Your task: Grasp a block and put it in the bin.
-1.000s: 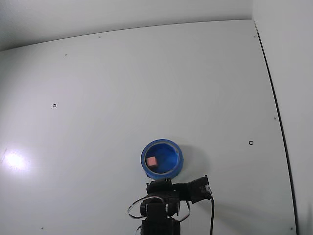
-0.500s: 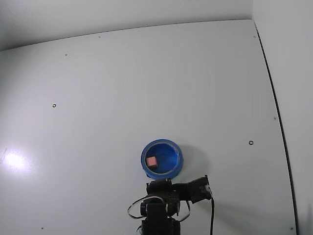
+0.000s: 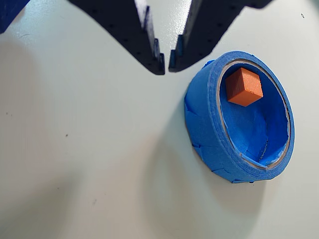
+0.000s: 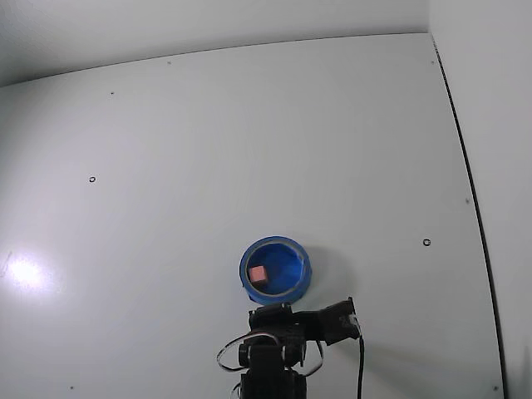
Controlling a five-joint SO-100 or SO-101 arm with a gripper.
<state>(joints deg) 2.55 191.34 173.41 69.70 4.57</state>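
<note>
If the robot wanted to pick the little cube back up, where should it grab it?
Probably from straight above, pinching two opposite flat sides of the cube. It sits inside the blue bin, close to the wall, so a sideways approach would likely hit the thick rim. The gripper is nearly shut and empty, so it would have to open first.

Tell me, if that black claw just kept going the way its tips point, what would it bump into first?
Probably the bare white table. In the wrist view the gripper, nearly closed and empty, points past the left side of the blue bin, which holds the block. Depth is unclear, so it might graze the bin's wall.
</note>
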